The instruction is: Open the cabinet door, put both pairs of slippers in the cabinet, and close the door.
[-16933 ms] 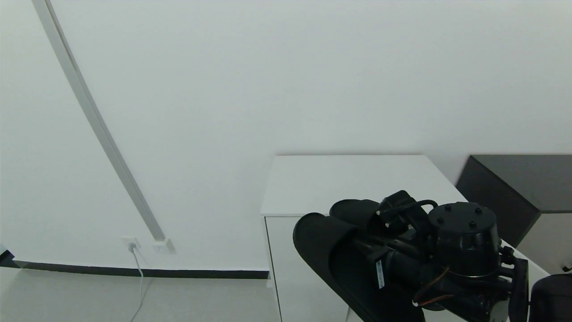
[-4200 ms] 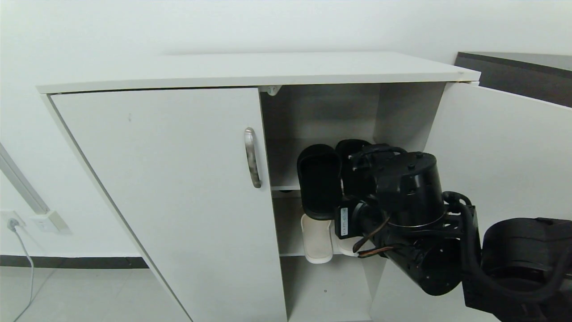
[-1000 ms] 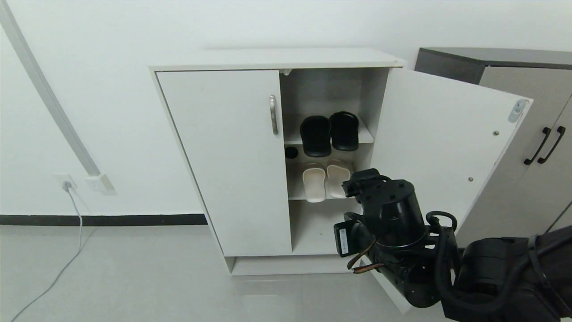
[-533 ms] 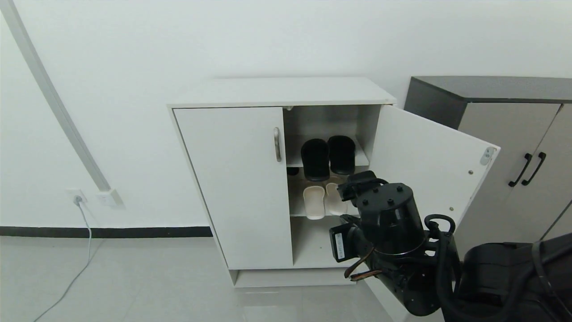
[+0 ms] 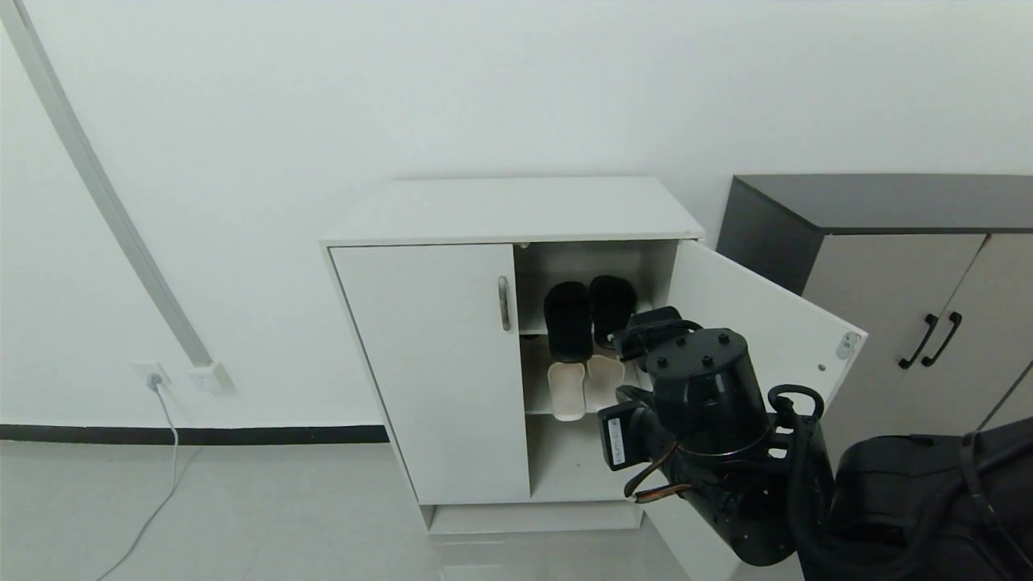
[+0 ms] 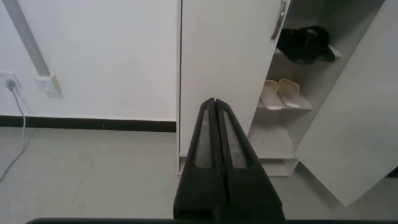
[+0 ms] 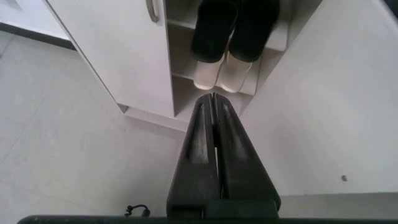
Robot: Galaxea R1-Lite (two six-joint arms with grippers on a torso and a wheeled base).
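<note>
Right gripper (image 7: 214, 99), nearest the viewer: its dark fingers were pressed together with nothing between them, hanging low before the cabinet's open right half. Left gripper (image 6: 215, 102): likewise closed and empty, before the cabinet's left half.

Open white door panel (image 5: 750, 323): hinged on the cabinet's right side and swung out toward the robot, its inner face showing. The right arm stood between this panel and the opening.

White two-door wooden cabinet (image 5: 516, 211): its left door (image 5: 428, 363) was closed, with a slim metal handle (image 5: 503, 303) at the inner edge. In the right half, the black pair of slippers (image 5: 569, 319) lay side by side on the upper shelf, and the cream pair of slippers (image 5: 567, 387) on the shelf directly below, toes outward. The cream toes appeared to overhang the shelf edge slightly.

Step in hand, as judged: both pairs being stowed, only closing the door remained. The right arm should first be drawn clear of the door's arc, then brought round to the outer face near the free edge, where leverage is greatest. A slow, steady push until the panel lies flush with the left door would avoid rebound; the overhanging toes might obstruct it.

Grey cabinet with black handles (image 5: 888, 266): just beside the white cabinet's right side, close behind the open panel.
</note>
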